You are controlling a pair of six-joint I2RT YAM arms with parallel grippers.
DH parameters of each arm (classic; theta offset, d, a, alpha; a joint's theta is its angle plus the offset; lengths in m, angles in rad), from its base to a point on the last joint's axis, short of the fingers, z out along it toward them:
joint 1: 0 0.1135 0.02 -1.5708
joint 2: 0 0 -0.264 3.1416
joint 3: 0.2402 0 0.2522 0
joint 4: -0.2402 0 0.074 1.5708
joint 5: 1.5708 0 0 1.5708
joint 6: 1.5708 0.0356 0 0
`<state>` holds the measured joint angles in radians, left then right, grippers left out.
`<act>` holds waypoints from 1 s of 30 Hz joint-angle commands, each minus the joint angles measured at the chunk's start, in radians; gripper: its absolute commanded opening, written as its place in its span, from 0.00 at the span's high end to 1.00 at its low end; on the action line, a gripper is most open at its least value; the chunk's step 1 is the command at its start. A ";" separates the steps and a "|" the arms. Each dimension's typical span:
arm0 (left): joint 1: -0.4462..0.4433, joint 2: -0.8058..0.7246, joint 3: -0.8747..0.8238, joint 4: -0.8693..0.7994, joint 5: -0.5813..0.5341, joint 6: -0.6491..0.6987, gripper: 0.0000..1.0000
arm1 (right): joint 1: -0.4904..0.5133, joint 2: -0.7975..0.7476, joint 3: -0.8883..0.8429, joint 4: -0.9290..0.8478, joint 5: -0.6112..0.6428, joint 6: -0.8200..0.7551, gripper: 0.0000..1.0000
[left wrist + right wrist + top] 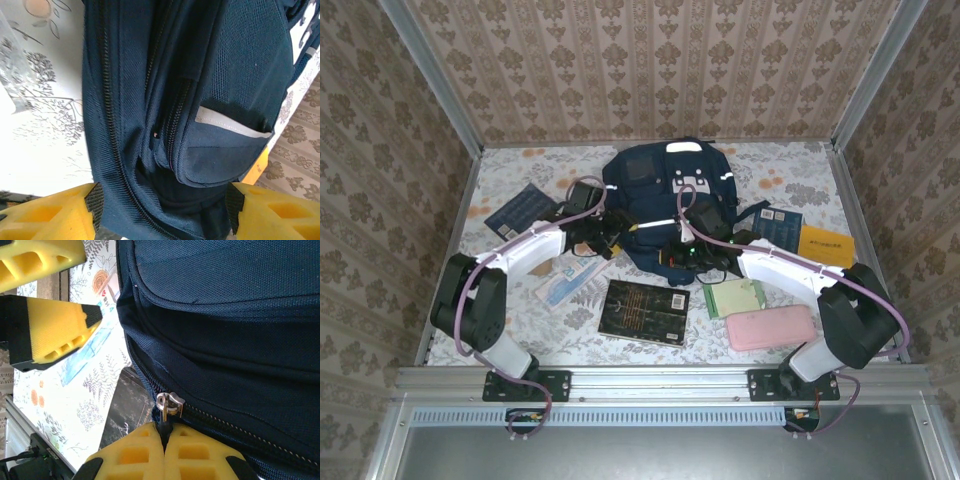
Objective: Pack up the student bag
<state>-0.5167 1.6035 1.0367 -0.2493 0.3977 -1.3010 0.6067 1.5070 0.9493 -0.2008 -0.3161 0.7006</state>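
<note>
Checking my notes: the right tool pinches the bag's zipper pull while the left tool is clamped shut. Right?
No: the left tool stands open, per the left wrist view. The right tool does pinch the zipper pull of the student bag.

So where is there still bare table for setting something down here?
Bare table in the far left corner, behind the blue book; the far right corner beside the student bag; and the near strip left of the black book. Crowded near right: green notebook, pink case, yellow envelope.

Navy, white-striped student bag [655, 190]; pink case [770, 327]; black book [643, 311]; floral-print table [790, 170].
</note>
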 commanded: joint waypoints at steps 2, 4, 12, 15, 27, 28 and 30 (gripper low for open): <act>-0.012 0.038 -0.029 0.062 0.048 -0.069 0.32 | 0.001 0.008 0.036 0.093 -0.033 0.023 1.00; -0.019 0.043 -0.024 0.058 0.057 -0.066 0.32 | 0.001 0.014 0.039 0.097 -0.035 0.027 1.00; -0.022 -0.006 -0.081 0.038 0.064 -0.063 0.32 | 0.002 0.022 0.050 0.109 -0.035 0.037 1.00; -0.022 -0.009 -0.095 0.040 0.075 -0.062 0.33 | 0.002 0.025 0.048 0.110 -0.031 0.039 1.00; -0.019 0.024 -0.065 0.047 0.040 -0.036 0.34 | 0.008 0.028 0.030 0.141 -0.048 0.065 1.00; -0.017 0.037 -0.054 0.053 0.036 -0.035 0.34 | 0.012 0.030 0.031 0.140 -0.048 0.064 1.00; -0.016 0.059 -0.038 0.076 0.033 -0.041 0.36 | 0.013 0.030 0.032 0.135 -0.049 0.058 1.00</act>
<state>-0.5316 1.6249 0.9558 -0.1978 0.4473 -1.3430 0.6117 1.5337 0.9516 -0.1387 -0.3340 0.7563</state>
